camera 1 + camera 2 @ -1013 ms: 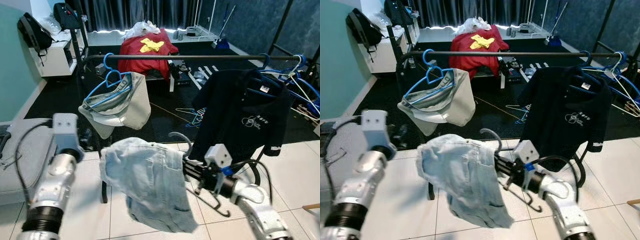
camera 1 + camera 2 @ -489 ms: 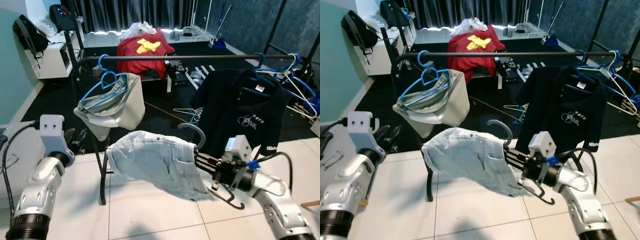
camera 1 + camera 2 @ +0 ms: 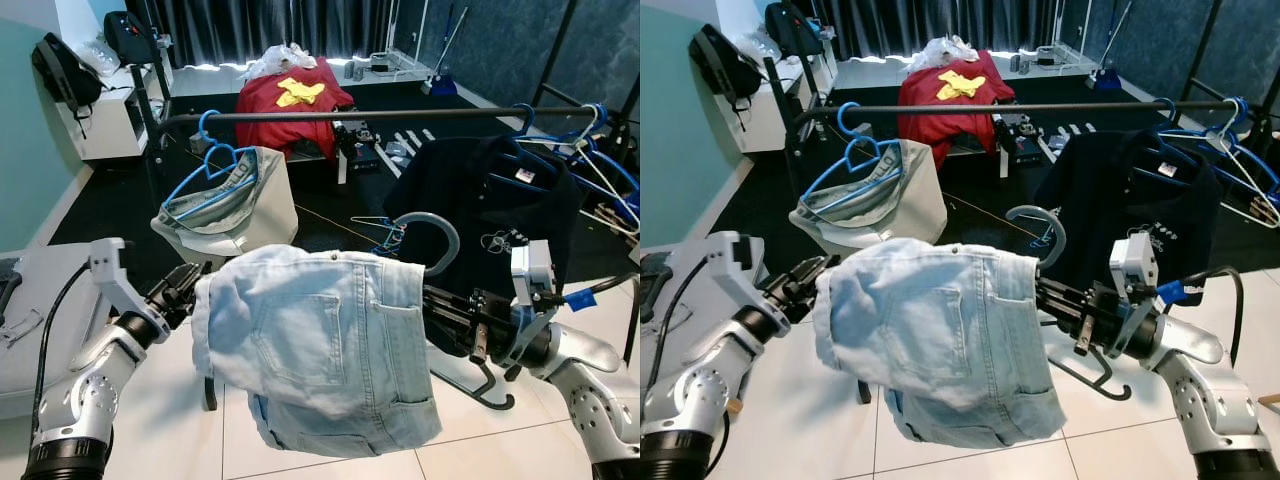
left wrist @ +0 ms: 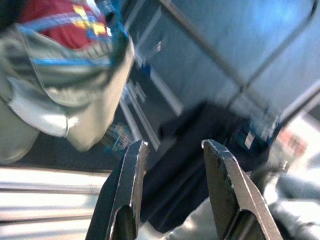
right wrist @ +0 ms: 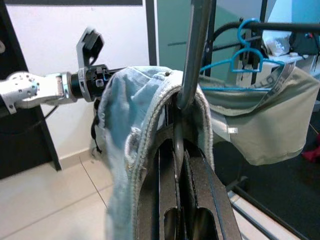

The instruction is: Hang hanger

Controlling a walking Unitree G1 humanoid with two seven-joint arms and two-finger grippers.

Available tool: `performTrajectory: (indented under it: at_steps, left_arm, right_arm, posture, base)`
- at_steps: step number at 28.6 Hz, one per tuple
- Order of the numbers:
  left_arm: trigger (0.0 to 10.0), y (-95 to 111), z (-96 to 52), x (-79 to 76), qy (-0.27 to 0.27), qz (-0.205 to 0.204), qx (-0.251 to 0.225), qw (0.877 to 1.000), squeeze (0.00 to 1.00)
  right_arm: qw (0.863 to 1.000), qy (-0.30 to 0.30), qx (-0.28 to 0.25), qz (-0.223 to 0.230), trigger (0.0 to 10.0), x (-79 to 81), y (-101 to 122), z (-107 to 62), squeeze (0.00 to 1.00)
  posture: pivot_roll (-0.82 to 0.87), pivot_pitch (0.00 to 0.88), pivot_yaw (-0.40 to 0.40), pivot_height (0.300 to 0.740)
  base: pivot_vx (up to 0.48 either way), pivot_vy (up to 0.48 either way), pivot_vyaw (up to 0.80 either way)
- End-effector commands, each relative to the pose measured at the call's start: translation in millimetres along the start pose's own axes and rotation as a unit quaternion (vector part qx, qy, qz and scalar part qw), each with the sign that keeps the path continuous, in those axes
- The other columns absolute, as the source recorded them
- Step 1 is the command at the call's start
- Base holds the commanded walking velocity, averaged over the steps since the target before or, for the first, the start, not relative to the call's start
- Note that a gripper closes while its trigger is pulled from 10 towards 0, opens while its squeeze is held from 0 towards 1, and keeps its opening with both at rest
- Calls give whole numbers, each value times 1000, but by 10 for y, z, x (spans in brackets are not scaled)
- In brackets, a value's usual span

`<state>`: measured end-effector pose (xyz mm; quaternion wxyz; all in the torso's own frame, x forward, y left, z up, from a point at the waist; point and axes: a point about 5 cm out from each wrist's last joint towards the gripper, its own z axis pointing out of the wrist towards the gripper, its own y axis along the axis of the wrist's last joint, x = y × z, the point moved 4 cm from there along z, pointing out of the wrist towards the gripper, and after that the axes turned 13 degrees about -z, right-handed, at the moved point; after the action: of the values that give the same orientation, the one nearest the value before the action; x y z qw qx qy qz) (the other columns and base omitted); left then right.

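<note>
My right gripper [image 3: 434, 301] is shut on the neck of a grey hanger [image 3: 432, 236] at chest height, below and in front of the black rail [image 3: 360, 115]. Light-blue denim shorts [image 3: 320, 350] are draped over the hanger and hide most of it. In the right wrist view the fingers [image 5: 200, 200] clamp the hanger's stem [image 5: 192, 60] with the denim [image 5: 130, 150] folded around it. My left gripper [image 3: 181, 288] is open, right beside the left edge of the shorts. Its fingers [image 4: 127, 185] stand apart with nothing between them.
A blue hanger with beige shorts [image 3: 228, 195] hangs at the rail's left end. A black polo shirt [image 3: 500, 205] and several blue hangers [image 3: 590, 150] hang at its right end. A red garment [image 3: 285, 95] lies over something raised and clutter lies on the dark floor behind. White tiles run underfoot.
My right gripper has lifted the hanger, and the shorts now spread wide in front of me. My left gripper has swung up and in to the shorts' left edge.
</note>
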<state>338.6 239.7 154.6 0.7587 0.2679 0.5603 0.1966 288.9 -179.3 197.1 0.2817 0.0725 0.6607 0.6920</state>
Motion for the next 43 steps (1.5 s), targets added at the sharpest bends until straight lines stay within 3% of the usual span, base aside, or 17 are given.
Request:
performTrajectory:
  at_steps: [1, 4, 6, 8, 10, 12, 18, 29, 30, 31, 32, 37, 40, 43]
  left_arm:
    - [10000, 13, -68, 68, 10, -27, -11, 1000, 0]
    - [10000, 8, -180, -27, -33, -86, 1, 996, 0]
    - [10000, -24, -209, -99, -57, -99, 18, 993, 0]
    - [10000, -89, -230, -166, -75, -97, 43, 991, 0]
    - [10000, -260, -269, -290, -108, -84, 104, 985, 0]
    - [10000, -433, -296, -336, -116, -49, 154, 980, 0]
    - [10000, -603, -266, -342, -111, -7, 174, 978, 0]
    - [10000, -685, -287, -401, -119, -20, 188, 975, 0]
    - [4824, -675, -289, -390, -115, -19, 186, 976, 0]
    - [4824, -675, -289, -390, -115, -19, 186, 976, 0]
    - [0, -642, -280, -357, -106, -15, 176, 979, 0]
    - [0, -498, -219, -289, -89, -10, 130, 987, 0]
    - [0, -217, -85, -190, -55, -4, 33, 998, 0]
    - [0, -172, -65, -161, -46, -4, 16, 999, 0]
  right_arm:
    - [1000, 2, -21, -15, 10000, -33, 133, 17, 0]
    - [1000, 5, -7, -15, 10000, -19, 66, 35, 0]
    - [1000, 9, -5, -12, 10000, -9, 50, 57, 0]
    - [1000, 12, -5, -10, 10000, -1, 49, 81, 0]
    - [1000, 17, -7, -8, 10000, -1, 64, 116, 0]
    - [1000, 16, -12, -6, 10000, -10, 78, 132, 0]
    - [1000, 15, -19, -6, 10000, -22, 106, 159, 0]
    - [999, 9, -32, -4, 10000, -49, 149, 192, 0]
    - [999, 5, -33, -5, 10000, -62, 156, 196, 0]
    - [999, 5, -33, -5, 10000, -62, 156, 196, 0]
    - [999, 3, -33, -6, 10000, -73, 159, 188, 0]
    - [999, -3, -33, -5, 10000, -82, 158, 168, 0]
    - [1000, -1, -28, -2, 10000, -64, 144, 153, 0]
    - [1000, -1, -28, -1, 10000, -59, 141, 154, 0]
  posture:
    - [-24, 20, 37, 740]
    - [-22, 21, 27, 740]
    - [-18, 22, 21, 740]
    - [-14, 28, 19, 740]
    - [-13, 34, 18, 740]
    - [-8, 36, 16, 740]
    - [-5, 43, 15, 740]
    - [-5, 60, 23, 740]
    - [-6, 63, 23, 740]
    - [-6, 63, 23, 740]
    - [-5, 63, 27, 740]
    - [-10, 63, 26, 740]
    - [-11, 69, 24, 740]
    - [-11, 69, 24, 740]
  base:
    - [0, 0, 0]
    - [0, 0, 0]
    - [0, 0, 0]
    - [0, 0, 0]
    - [0, 0, 0]
    - [0, 0, 0]
    - [0, 0, 0]
    - [0, 0, 0]
    - [0, 0, 0]
    - [0, 0, 0]
    - [0, 0, 0]
    - [0, 0, 0]
    - [0, 0, 0]
    - [0, 0, 0]
